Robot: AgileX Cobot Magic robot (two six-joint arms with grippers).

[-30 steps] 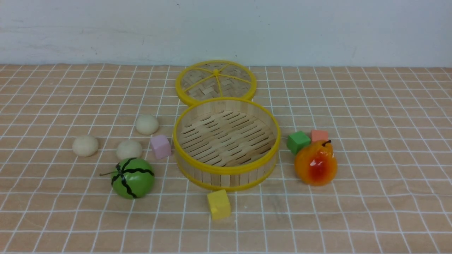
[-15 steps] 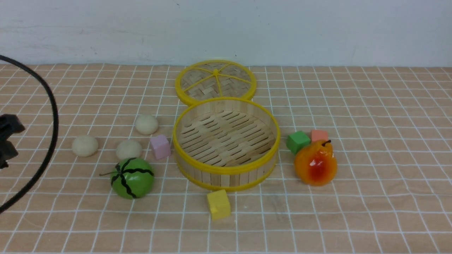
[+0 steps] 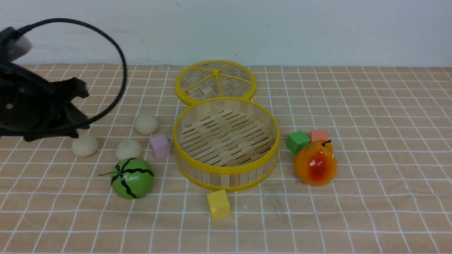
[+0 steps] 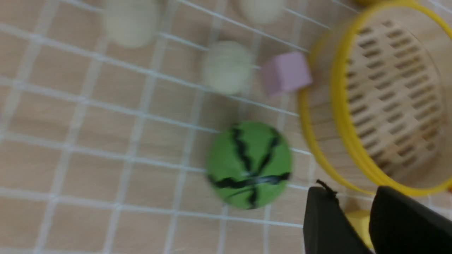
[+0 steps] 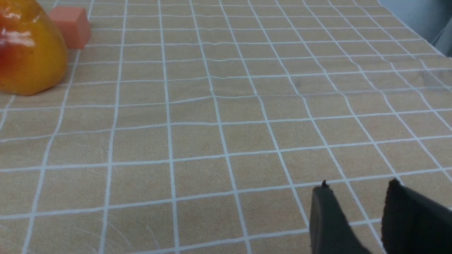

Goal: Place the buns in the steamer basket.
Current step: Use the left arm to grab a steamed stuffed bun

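Note:
Three cream-white buns [image 3: 84, 145] [image 3: 129, 149] [image 3: 146, 124] lie on the checked cloth left of the steamer basket [image 3: 226, 169], which is empty. My left gripper [image 3: 83, 109] hangs open and empty above the leftmost bun, at the far left. In the blurred left wrist view the buns [image 4: 130, 21] [image 4: 227, 67] [image 4: 261, 8] and the basket [image 4: 339, 116] show beyond the left gripper [image 4: 348, 192]. My right gripper [image 5: 356, 185] is open and empty over bare cloth; it is out of the front view.
A green striped melon ball [image 3: 132, 177] and a pink cube [image 3: 160, 146] sit close to the buns. A woven lid [image 3: 215, 82] lies behind the basket, a yellow cube [image 3: 218, 204] in front. A green cube [image 3: 298, 141], an orange cube [image 3: 319, 135] and a pear [image 3: 316, 163] stand to the right.
My left arm has come into the front view from the left edge and moved right and down, over the leftmost bun. The objects have not moved.

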